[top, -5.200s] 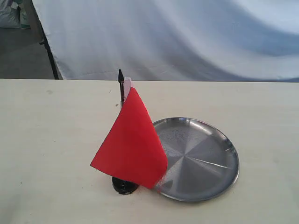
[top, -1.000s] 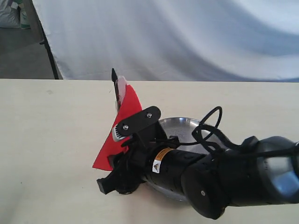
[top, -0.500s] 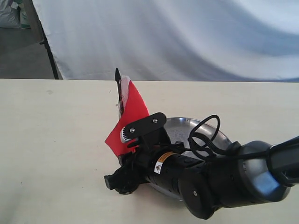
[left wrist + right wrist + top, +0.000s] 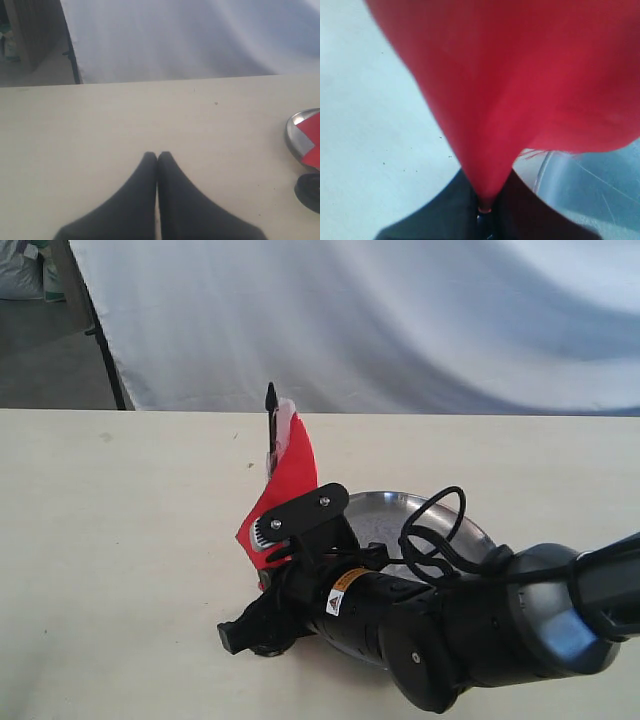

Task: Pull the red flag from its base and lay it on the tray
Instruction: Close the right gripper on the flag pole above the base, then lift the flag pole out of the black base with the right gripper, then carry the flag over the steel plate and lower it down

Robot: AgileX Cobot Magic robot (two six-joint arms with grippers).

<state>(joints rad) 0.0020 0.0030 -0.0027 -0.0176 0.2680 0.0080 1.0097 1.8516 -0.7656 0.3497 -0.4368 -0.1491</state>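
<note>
The red flag (image 4: 291,478) stands on its thin black pole, pointed tip (image 4: 270,398) up, at the left edge of the tray (image 4: 392,508). My right gripper (image 4: 268,578) lies low across the tray and is shut on the flag's lower cloth, which is bunched between its fingers. The right wrist view shows the red flag (image 4: 520,75) funnelling into my right gripper (image 4: 485,202), with the tray (image 4: 592,192) beside it. The base (image 4: 270,643) is mostly hidden under the gripper. My left gripper (image 4: 157,156) is shut and empty over bare table, left of the tray (image 4: 294,134) and base (image 4: 310,192).
A white cloth backdrop (image 4: 400,320) hangs behind the table's far edge. A dark stand leg (image 4: 105,350) is at the back left. The right arm's body (image 4: 470,630) and its cable loop cover most of the tray.
My right arm came in over the tray and shut on the flag. In the last second the pole swung from leaning left to more upright and shifted right, with the cloth bunched narrower.
</note>
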